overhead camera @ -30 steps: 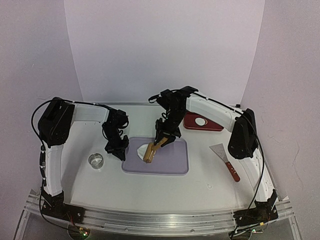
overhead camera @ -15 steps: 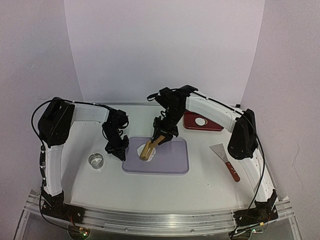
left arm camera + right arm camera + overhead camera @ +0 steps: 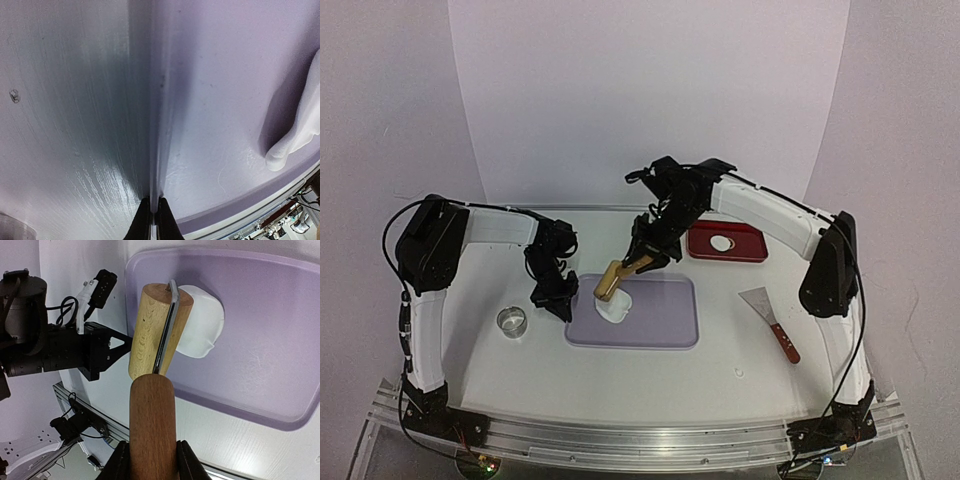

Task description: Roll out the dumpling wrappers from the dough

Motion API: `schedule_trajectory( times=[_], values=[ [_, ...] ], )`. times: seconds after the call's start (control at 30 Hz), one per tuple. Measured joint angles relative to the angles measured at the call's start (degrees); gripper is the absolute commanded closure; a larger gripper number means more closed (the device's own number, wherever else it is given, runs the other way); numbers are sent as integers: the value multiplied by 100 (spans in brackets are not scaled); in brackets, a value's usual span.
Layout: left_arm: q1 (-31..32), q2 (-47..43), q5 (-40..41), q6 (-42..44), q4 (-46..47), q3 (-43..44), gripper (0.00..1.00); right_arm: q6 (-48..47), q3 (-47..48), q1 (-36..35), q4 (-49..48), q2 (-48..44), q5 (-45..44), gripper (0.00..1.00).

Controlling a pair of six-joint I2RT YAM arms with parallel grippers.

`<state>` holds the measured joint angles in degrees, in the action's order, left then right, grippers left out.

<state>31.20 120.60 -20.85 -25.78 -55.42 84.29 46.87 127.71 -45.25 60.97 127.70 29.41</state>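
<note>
The dough [image 3: 616, 307] is a white flattened lump on the left part of the purple mat [image 3: 660, 322]. My right gripper [image 3: 643, 262] is shut on the brown handle of the wooden roller [image 3: 152, 425]. The roller's pale head [image 3: 156, 329] hangs over the dough's [image 3: 202, 326] left edge and looks lifted off it. My left gripper [image 3: 154, 219] is shut on the mat's raised left rim [image 3: 159, 125], with the dough [image 3: 300, 131] off to its right. One dumpling wrapper [image 3: 721, 243], a small white disc, lies in the red tray [image 3: 748, 250].
A metal ring cutter [image 3: 511, 321] stands on the table left of the mat. A scraper with a red handle [image 3: 772, 320] lies to the right. The left arm's wrist [image 3: 75, 347] sits close beside the roller head.
The right arm has pulled the roller back and up, from lying on the dough to hanging over its far left edge. The left gripper has stayed on the mat's rim.
</note>
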Motion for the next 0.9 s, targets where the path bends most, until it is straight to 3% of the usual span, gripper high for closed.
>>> schedule_trajectory(
  times=[0.53,0.9],
  values=[
    [2,-57,3,-38,95,-81,100,228,61,-12,-372,737,251,100],
    [12,-81,8,-107,141,-118,100,-164,-868,150,-1137,468,543,100]
  ],
)
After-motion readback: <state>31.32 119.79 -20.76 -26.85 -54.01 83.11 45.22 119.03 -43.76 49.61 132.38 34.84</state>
